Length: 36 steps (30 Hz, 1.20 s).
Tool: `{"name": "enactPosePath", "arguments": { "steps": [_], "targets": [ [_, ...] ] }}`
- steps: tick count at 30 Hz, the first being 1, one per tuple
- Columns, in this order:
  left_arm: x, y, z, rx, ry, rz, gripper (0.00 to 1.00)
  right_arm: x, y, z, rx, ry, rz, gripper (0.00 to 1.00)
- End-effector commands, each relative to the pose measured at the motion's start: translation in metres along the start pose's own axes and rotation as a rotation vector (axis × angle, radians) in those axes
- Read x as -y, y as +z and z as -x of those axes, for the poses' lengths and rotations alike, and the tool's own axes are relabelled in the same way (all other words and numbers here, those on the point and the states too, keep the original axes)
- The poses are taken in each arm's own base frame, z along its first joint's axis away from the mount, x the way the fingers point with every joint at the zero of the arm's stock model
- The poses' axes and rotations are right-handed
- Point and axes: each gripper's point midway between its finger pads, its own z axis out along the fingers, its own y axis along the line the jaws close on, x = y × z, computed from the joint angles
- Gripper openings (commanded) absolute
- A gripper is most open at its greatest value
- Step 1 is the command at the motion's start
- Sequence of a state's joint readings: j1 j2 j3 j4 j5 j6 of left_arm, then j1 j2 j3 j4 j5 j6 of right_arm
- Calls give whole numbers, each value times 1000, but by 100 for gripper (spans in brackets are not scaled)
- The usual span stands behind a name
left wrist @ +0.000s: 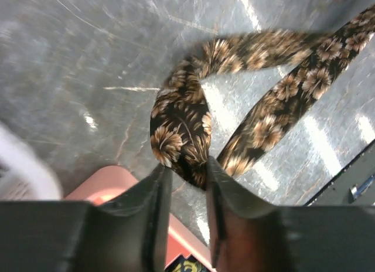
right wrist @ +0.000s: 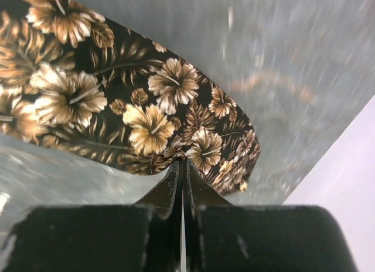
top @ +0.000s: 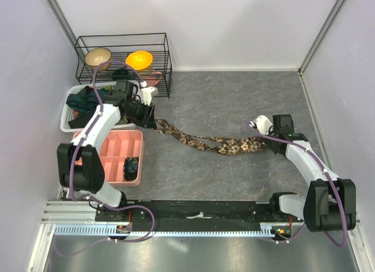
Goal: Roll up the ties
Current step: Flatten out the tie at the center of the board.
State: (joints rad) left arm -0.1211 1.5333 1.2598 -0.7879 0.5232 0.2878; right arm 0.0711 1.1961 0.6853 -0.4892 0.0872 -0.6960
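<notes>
The bench carries everything. A wire rack with two bowls stands at the back left. In front of it a white basket holds the dark ties, probably waiting their turn. Just beside the basket, nearer the arms, is the pink tray.

The floral tie lies on open bench between the two arms, a little wavy and folded over near its middle rather than flat. It seems to be stretched out this way so that it can be straightened before rolling starts from one end.

The left end effector is at the tie's narrow end, close to the tray corner. Its jaws stand apart with the doubled-over tip of the tie between the fingers. The gap looks wider than the fabric is thick, so I judge this a loose hold or a release rather than a pinch.

The right end effector is at the wide end, jaws closed tight on the fabric's edge, presumably to anchor that end or pull it taut.

One coil sits in a near compartment of the tray, so one tie looks finished. The floral one is not yet rolled.
</notes>
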Motion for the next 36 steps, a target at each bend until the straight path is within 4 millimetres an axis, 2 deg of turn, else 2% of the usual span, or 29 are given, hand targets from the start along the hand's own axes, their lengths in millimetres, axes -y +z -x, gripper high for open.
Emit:
{"name": "enactPosePath", "arguments": {
  "steps": [1,3,4,5,6,11,13,15,17,18,19,22,23,25,26,28,29,33,36],
  "targets": [
    [-24,4,15,-15,-63,102,46,-13,6,-27,-70,-41,108,0],
    [-28,4,29,21,-31,111,49,-13,7,-22,-60,-22,121,0],
    [-25,1,39,50,8,90,50,-15,9,-22,-66,-11,128,0],
    [-18,1,44,73,49,52,56,-14,9,-22,-68,-5,130,0],
    [-14,-5,54,109,144,52,57,-14,10,-21,-70,-2,131,0],
    [2,-6,44,128,427,-25,60,-2,13,-40,-125,87,126,0],
    [6,0,26,104,587,-54,61,2,14,-41,-132,102,123,0],
    [7,14,2,47,767,-76,61,4,15,-40,-122,121,134,0],
    [-2,23,0,30,896,-15,61,5,15,-42,-128,129,141,0],
    [-2,32,-7,19,964,-17,61,6,15,-42,-127,129,141,0],
    [-5,36,2,44,1014,13,61,6,16,-42,-132,128,147,0],
    [-11,53,-2,16,1127,10,61,6,16,-43,-136,135,150,0],
    [-16,59,2,23,1185,24,61,6,16,-42,-136,137,152,0],
    [-23,69,-2,18,1231,39,61,5,17,-43,-141,140,157,0],
    [-26,72,7,39,1287,74,61,6,16,-43,-142,143,155,0],
    [-26,83,-1,26,1327,60,62,6,17,-43,-146,146,157,0],
    [-29,86,3,28,1374,84,61,7,17,-42,-144,146,157,0],
    [-29,110,-10,-14,1434,50,61,11,17,-38,-138,151,156,0],
    [-29,121,-11,-39,1453,40,60,15,15,-34,-127,151,152,0]
  ]
}}
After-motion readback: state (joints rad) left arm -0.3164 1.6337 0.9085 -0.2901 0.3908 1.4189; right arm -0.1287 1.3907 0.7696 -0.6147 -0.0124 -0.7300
